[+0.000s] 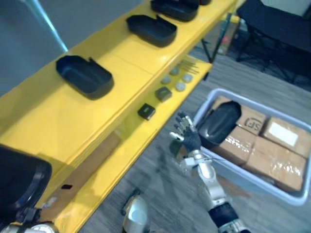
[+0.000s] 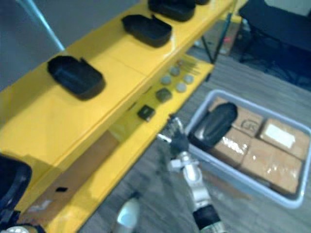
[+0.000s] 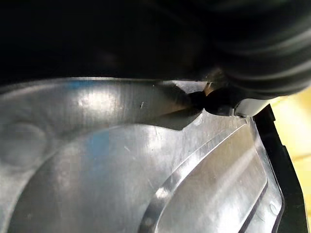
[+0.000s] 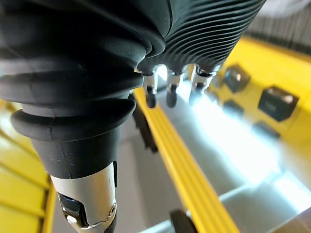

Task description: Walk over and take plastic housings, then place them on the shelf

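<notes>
The yellow shelf [image 1: 63, 121] runs diagonally and serves as the reference.

1. Left hand [image 3: 223, 99]: positioned at the shelf's near end, against a black plastic housing [image 1: 19, 187] that sits over the shelf's near corner. The left wrist view shows the glossy inner face of this housing close up. The hand is clamped on the housing.
2. Upper tier of the shelf: three further black housings, open side up and well apart. The first [image 1: 85, 76] is at mid-length, the second [image 1: 151, 30] farther along, the third [image 1: 175, 8] at the far end.
3. Lower ledge of the shelf: two small dark square blocks [image 1: 146, 111], a cluster of grey discs [image 1: 177, 80] and thin pins [image 1: 187, 65] beyond them.
4. Right hand [image 1: 187, 136]: off the shelf's front edge, level with the blocks. Fingers straight and spread, holding nothing.
5. Grey tote [image 1: 252, 177]: on the floor, off the shelf's front edge, just beyond the right hand. It contains taped cardboard boxes [image 1: 284, 160]. One dark housing [image 1: 219, 121] lies on the boxes, at the corner nearest the shelf.
</notes>
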Tool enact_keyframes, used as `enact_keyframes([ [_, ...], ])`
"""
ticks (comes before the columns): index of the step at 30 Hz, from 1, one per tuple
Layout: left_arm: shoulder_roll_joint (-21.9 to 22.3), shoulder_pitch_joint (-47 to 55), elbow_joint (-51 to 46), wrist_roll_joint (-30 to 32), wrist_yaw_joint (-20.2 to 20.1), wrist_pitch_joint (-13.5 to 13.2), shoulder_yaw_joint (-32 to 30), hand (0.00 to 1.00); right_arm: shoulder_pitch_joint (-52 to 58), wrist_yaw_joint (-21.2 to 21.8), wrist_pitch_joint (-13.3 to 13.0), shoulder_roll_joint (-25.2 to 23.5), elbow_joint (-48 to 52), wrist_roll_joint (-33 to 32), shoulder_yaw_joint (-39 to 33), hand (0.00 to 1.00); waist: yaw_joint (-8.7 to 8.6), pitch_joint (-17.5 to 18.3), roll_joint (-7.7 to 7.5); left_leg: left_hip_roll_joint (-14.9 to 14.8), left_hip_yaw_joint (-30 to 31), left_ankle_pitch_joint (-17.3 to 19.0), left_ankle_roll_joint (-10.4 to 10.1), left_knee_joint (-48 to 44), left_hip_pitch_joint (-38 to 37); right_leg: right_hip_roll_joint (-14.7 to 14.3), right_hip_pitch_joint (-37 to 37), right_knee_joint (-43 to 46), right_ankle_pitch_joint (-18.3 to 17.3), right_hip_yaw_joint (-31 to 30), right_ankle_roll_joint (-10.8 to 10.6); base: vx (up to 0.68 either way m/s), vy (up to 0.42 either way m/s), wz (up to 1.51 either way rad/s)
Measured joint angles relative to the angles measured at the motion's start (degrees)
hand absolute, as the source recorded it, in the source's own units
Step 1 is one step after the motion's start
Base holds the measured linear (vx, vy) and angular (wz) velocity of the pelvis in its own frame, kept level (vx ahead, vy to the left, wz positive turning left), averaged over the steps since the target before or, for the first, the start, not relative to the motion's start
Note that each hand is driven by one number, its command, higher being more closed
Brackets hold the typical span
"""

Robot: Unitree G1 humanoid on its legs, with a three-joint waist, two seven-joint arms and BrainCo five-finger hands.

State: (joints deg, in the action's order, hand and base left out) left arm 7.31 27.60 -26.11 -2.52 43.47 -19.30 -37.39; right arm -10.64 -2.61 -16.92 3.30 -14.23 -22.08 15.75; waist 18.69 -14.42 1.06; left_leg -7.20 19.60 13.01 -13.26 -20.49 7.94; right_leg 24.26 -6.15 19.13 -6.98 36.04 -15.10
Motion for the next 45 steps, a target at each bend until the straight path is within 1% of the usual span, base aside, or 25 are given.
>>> enact_keyframes([
  [2,0.25,0.54,0.0,-1.68,-1.38,-0.69,-0.09,1.0,0.15,-0.07,0.85,0.04,-0.05,0.39,-0.05,0.0,-0.07,0.94,-0.44,0.07,-0.11,0.01,0.01,-0.03,0.0,-0.05,-0.16,-0.35,0.0,0.05,0.0,0.02,-0.002,0.0],
  [4,0.15,0.39,0.0,-2.11,-2.5,-0.97,0.33,1.0,0.98,-0.21,2.08,0.44,0.18,0.38,-0.55,0.0,-0.97,1.11,-0.46,0.27,-0.62,0.02,0.04,-0.5,0.13,-0.2,-2.06,-1.55,0.15,1.75,-0.22,-0.01,0.005,0.32],
  [5,-0.23,-0.29,0.0,-2.15,-3.9,-1.18,1.24,1.0,2.86,-0.9,2.26,1.17,0.78,0.39,-1.63,0.0,-2.18,1.12,-0.46,0.56,-1.63,-0.13,0.28,-2.25,1.4,-0.55,-4.58,-2.91,0.55,4.51,-0.76,-0.05,0.005,0.92],
  [7,-1.04,-1.83,0.0,-2.55,-6.78,-1.57,3.16,1.0,7.32,-2.76,2.21,1.89,2.94,0.57,-5.06,0.0,-3.15,1.32,-0.82,0.66,-4.68,-1.22,1.59,-3.97,4.22,-1.73,-8.18,-6.04,1.77,9.57,-1.02,-0.06,0.014,1.0],
  [8,-1.06,-1.86,0.0,-3.7,-8.01,-1.65,3.6,1.0,8.28,-3.43,2.14,1.9,3.05,0.86,-6.36,0.0,-3.03,1.51,-1.17,0.68,-4.69,-1.82,1.39,-2.94,4.33,-2.23,-8.28,-7.31,2.53,9.82,-0.95,-0.05,0.035,0.41],
  [10,-1.1,-1.82,0.13,-4.92,-8.62,-1.57,4.49,1.0,8.64,-3.8,1.87,1.8,3.05,1.67,-8.1,0.0,-2.84,1.55,-1.64,0.71,-5.69,-3.86,1.54,-0.38,4.77,-2.55,-7.55,-9.1,3.7,9.75,-0.65,-0.05,0.039,0.09],
  [13,-1.44,-2.66,0.12,-6.03,-7.71,-1.78,5.2,1.0,8.71,-3.15,-0.03,1.75,3.05,2.2,-9.04,0.0,-3.52,1.6,-1.74,0.15,-7.92,-6.64,1.91,2.41,4.87,-2.29,-5.51,-9.06,4.24,8.86,-0.44,-0.06,0.027,-0.06],
  [17,-1.81,-3.3,0.12,-6.03,-6.88,-1.77,6.19,1.0,8.75,-1.32,-2.03,1.79,3.05,2.64,-9.49,0.0,-3.9,1.51,-1.93,-1.15,-10.65,-7.73,1.81,4.71,2.9,-2.5,-4.83,-9.24,4.59,6.83,-0.12,-0.08,0.005,-0.26],
  [18,-1.94,-3.89,0.12,-5.98,-6.9,-1.77,6.53,1.0,8.68,-0.94,-2.95,1.81,3.06,2.7,-9.48,0.0,-3.91,1.55,-2.14,-1.5,-10.98,-7.93,1.68,5.17,2.85,-2.85,-4.34,-9.62,4.9,6.24,0.13,-0.07,0.004,-0.17],
  [21,-2.53,-5.73,0.13,-5.98,-7.68,-1.77,6.6,1.0,7.99,0.27,-3.21,1.82,3.08,3.65,-9.43,0.0,-3.99,1.04,-3.38,-1.73,-11.47,-8.74,1.48,6.47,3.19,-3.11,-3.23,-10.15,5.47,5.7,0.53,-0.06,0.008,-0.09],
  [23,-2.76,-6.57,0.18,-5.99,-7.86,-1.77,6.76,1.0,7.52,1.3,-3.43,1.76,3.21,4.94,-9.05,0.0,-3.99,0.81,-4.03,-1.72,-11.76,-8.75,1.49,6.45,3.32,-3.1,-2.81,-10.12,5.53,4.07,0.61,-0.04,0.025,-0.04],
  [24,-3.11,-7.21,0.25,-6.02,-8.29,-1.78,7.21,1.0,7.68,2.02,-3.57,1.86,4.09,4.93,-9.08,0.0,-4.05,0.74,-4.22,-1.6,-11.57,-8.8,1.53,6.4,3.46,-3.13,-2.51,-9.83,5.46,1.74,0.72,-0.04,0.044,0.1],
  [26,-4.1,-7.99,0.27,-6.01,-8.87,-1.86,8.36,1.0,7.88,3.15,-4.7,2.46,5.74,4.94,-9.26,0.0,-4.86,0.73,-4.21,-1.28,-10.45,-9.49,1.7,6.54,4.32,-3.2,-1.87,-9.05,5.16,-0.94,1.16,-0.05,0.04,0.24],
  [27,-5.15,-8.32,0.27,-6.02,-9.22,-1.86,9.06,1.0,7.72,4.0,-4.97,2.91,6.62,4.91,-9.58,0.0,-5.33,0.64,-4.31,-1.14,-10.09,-10.37,1.6,7.67,4.35,-3.22,-1.59,-9.0,4.71,-1.67,1.87,-0.07,0.007,0.23],
  [28,-5.58,-8.85,0.27,-6.02,-9.93,-1.86,9.36,1.0,7.49,4.53,-5.34,3.4,6.69,4.92,-9.82,0.0,-5.51,0.62,-4.29,-1.15,-10.08,-11.07,1.57,8.54,4.22,-3.22,-1.3,-9.02,4.54,-1.79,1.97,-0.07,-0.003,0.09],
  [30,-6.0,-9.53,0.29,-6.02,-9.99,-1.86,9.91,1.0,7.46,5.3,-5.35,3.87,6.68,4.93,-10.42,0.0,-5.6,0.53,-4.18,-1.21,-10.18,-11.81,1.54,9.42,4.2,-3.26,-0.87,-9.18,4.32,-2.3,1.84,-0.06,-0.008,-0.03],
  [33,-6.34,-9.66,0.35,-5.95,-9.91,-1.84,10.96,1.0,7.47,6.98,-5.34,4.0,6.77,4.92,-11.21,0.0,-6.56,0.0,-3.83,-1.26,-10.48,-13.2,1.51,11.01,4.06,-3.5,-0.32,-10.09,4.15,-3.42,1.69,-0.1,-0.006,-0.04],
  [35,-6.36,-9.81,0.36,-5.84,-9.65,-1.84,11.17,1.0,7.42,8.24,-5.35,3.99,7.07,4.82,-11.28,0.0,-7.1,-1.12,-3.53,-1.44,-10.77,-13.74,1.52,11.62,4.09,-3.61,0.18,-10.22,3.75,-4.04,1.52,-0.13,0.0,-0.06],
  [38,-6.55,-10.59,0.36,-5.28,-7.33,-1.85,11.13,1.0,6.93,9.12,-5.4,3.79,7.07,4.68,-11.2,0.0,-6.98,-2.81,-3.58,-1.43,-10.88,-13.64,1.87,11.19,4.33,-3.59,0.33,-10.03,3.49,-4.58,1.15,-0.09,0.011,0.0],
  [39,-6.8,-10.78,0.35,-5.19,-6.29,-1.86,11.06,1.0,6.12,9.17,-5.5,3.65,7.06,4.68,-11.11,0.0,-6.86,-3.36,-3.68,-1.34,-10.84,-12.68,2.11,9.17,5.27,-3.54,0.25,-9.77,3.37,-4.62,1.04,-0.06,0.045,0.05],
  [41,-6.84,-10.72,0.35,-4.65,-5.93,-1.86,10.85,1.0,5.02,9.0,-5.85,3.6,7.09,4.61,-11.14,0.0,-6.57,-3.59,-3.9,-0.93,-10.57,-10.31,2.2,4.22,7.5,-3.35,0.09,-9.1,3.06,-4.56,1.05,-0.02,0.071,0.09],
  [42,-6.87,-10.67,0.27,-3.33,-6.1,-1.86,10.64,1.0,4.98,8.81,-6.11,3.6,7.11,4.17,-11.25,0.0,-6.22,-3.71,-4.32,-0.19,-10.57,-8.47,2.55,1.0,8.69,-2.8,-0.38,-8.51,2.81,-4.37,1.34,0.02,0.111,0.26],
  [43,-6.88,-10.67,0.08,-2.87,-6.8,-1.88,10.66,1.0,5.53,8.2,-6.85,3.61,7.12,3.22,-11.44,0.0,-6.27,-4.11,-5.06,1.3,-10.68,-6.49,3.94,-1.71,9.29,-1.4,-1.86,-7.82,2.79,-3.24,1.72,0.04,0.125,0.35],
  [44,-6.79,-10.64,0.09,-2.47,-7.5,-1.91,10.67,1.0,6.04,7.51,-7.1,3.63,7.14,3.02,-11.65,0.0,-6.39,-4.16,-5.16,1.92,-10.53,-5.36,4.07,-2.83,9.39,-0.69,-1.98,-6.18,3.12,-3.44,2.13,0.07,0.179,0.47],
  [45,-6.82,-10.29,0.09,-1.27,-8.66,-1.99,10.68,1.0,7.29,6.33,-7.24,3.55,7.16,2.56,-11.91,0.0,-6.51,-4.16,-5.17,2.78,-10.29,-3.76,4.75,-4.78,9.32,1.12,-0.82,-0.63,4.55,-5.51,4.32,0.07,0.237,0.42],
])
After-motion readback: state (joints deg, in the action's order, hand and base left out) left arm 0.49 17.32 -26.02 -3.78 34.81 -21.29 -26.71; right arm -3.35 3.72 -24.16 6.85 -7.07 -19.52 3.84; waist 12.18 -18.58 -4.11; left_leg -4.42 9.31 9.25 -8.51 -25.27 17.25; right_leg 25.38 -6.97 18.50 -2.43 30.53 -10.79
